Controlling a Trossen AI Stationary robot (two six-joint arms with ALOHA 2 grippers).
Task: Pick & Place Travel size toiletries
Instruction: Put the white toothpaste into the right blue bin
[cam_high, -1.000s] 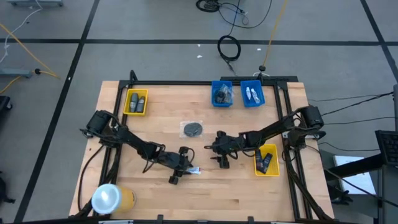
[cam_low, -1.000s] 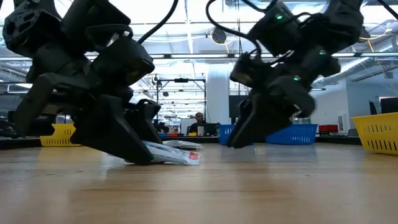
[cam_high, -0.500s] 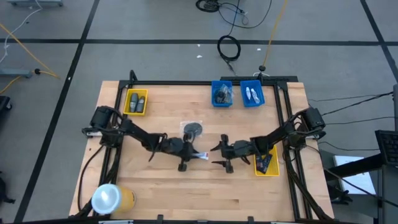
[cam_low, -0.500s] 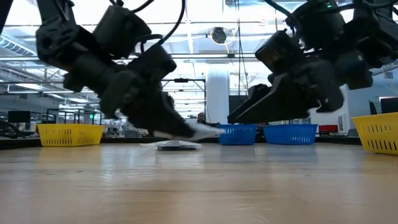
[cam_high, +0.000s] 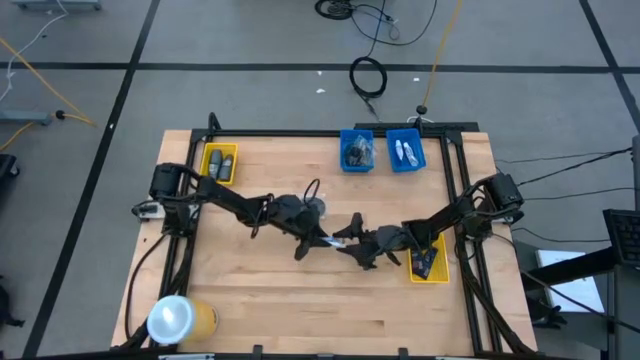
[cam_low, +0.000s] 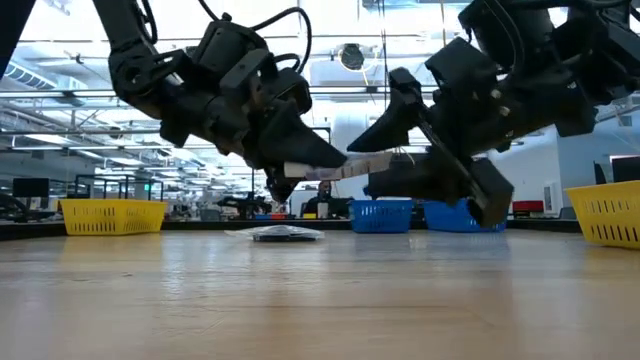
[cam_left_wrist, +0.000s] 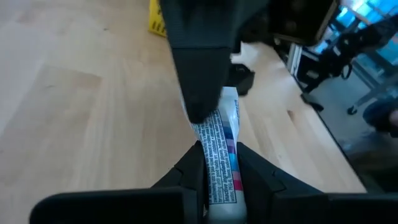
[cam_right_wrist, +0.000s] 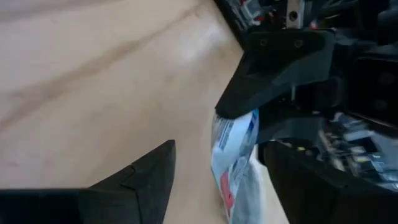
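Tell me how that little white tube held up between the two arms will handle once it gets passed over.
The white tube looks light: the left tool holds it clear of the table by one end. It sticks out without drooping, so it is probably fairly stiff. Its printed skin looks smooth, so it may slip between the right tool's open fingers.

Grey tiled floor (cam_high: 250, 40) around the bench (cam_high: 260, 300), crossed by dark seam lines. Black cable coil (cam_high: 368, 75) on the floor behind the bench; yellow cable (cam_high: 438, 50) runs off toward the far side. Low view: large open hall, white ceiling beams (cam_low: 330, 92), bright overhead light, white pillar (cam_low: 350, 150), a seated person (cam_low: 322, 197) far back among desks.
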